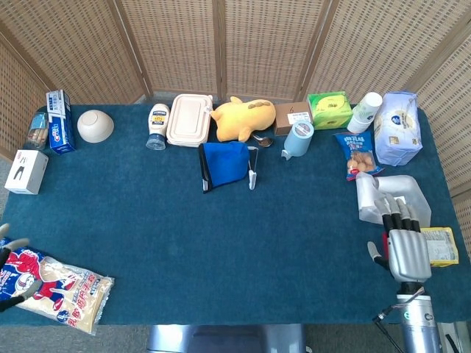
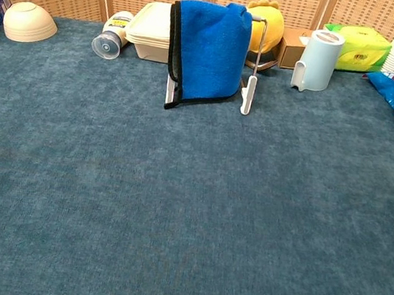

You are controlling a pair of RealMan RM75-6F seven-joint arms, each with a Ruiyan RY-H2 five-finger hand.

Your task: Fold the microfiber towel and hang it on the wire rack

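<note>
We see the folded blue microfiber towel (image 2: 206, 49) draped over the white wire rack (image 2: 249, 88). Our right hand (image 1: 399, 246) hovers released, fingers apart; our left hand (image 1: 7, 250) is barely visible, state indeterminate.

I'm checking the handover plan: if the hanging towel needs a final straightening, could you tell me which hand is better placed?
Neither is close. The blue towel hangs on the wire rack at mid-table. The right hand is fully in view, open; the left hand barely shows at the edge. Right, probably.
</note>
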